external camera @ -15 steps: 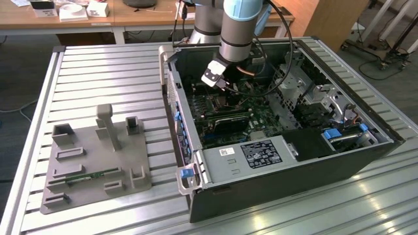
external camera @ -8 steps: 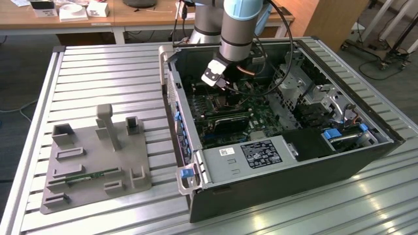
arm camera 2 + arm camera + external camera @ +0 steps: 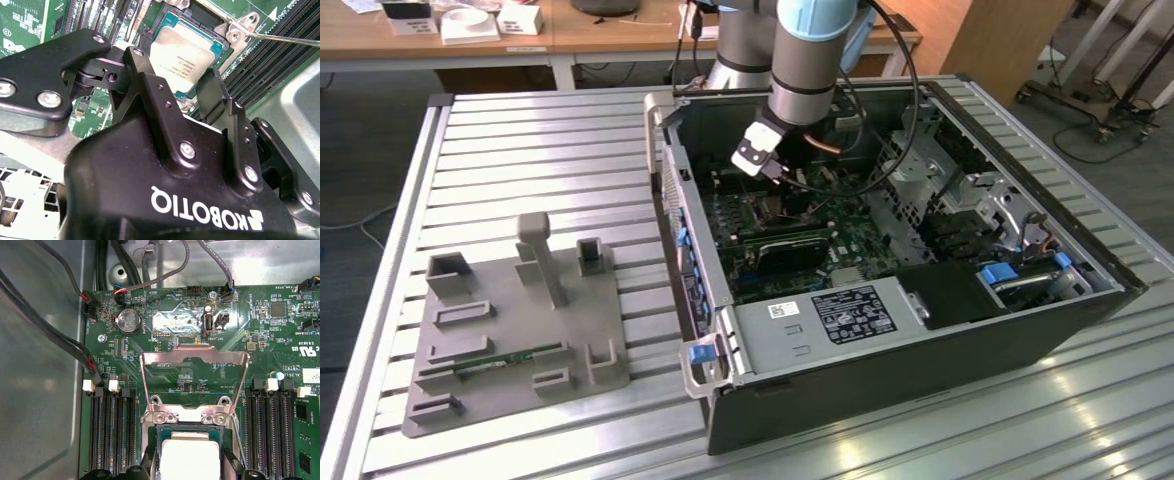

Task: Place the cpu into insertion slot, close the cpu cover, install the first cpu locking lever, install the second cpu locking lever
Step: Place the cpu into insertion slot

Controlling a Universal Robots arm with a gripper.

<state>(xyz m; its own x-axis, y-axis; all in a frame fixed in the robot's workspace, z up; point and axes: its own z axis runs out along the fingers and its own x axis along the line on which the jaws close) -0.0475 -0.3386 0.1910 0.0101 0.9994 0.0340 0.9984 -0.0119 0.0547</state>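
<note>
We're seeing the cpu (image 3: pixel 190 457) sitting flat in the insertion slot (image 3: pixel 195 16), silver top facing up, in both wrist views. The gripper (image 3: pixel 172 67) is part open over it, black fingers (image 3: pixel 150 95) beside two opposite edges, and isn't clamping it. The cpu cover (image 3: pixel 195 354) is standing open, swung back on its hinge just beyond the cpu, with green board showing through its window. Long black memory slots (image 3: pixel 110 435) are running along both sides of the socket. A thin silver rod (image 3: pixel 285 38) is reaching out from the slot's corner over one bank of them. Past the open cover we're noting a coin battery (image 3: pixel 129 321), and black cables (image 3: pixel 60 335) are trailing along the case's metal wall.

In the exterior view the arm (image 3: pixel 801 60) is dropping in from 12 o'clock, and the gripper (image 3: pixel 774 175) is hanging low inside the open computer case (image 3: pixel 921 370). The power supply (image 3: pixel 854 310) is lying at 6 o'clock from the gripper. A grey fixture plate (image 3: pixel 507 330) is resting at 9 o'clock from the case, well apart from it, and is carrying a green memory stick (image 3: pixel 487 362). Both are sitting on the slatted metal table (image 3: pixel 520 150). A wooden desk (image 3: pixel 454 40) is standing at 12 o'clock behind the table.
</note>
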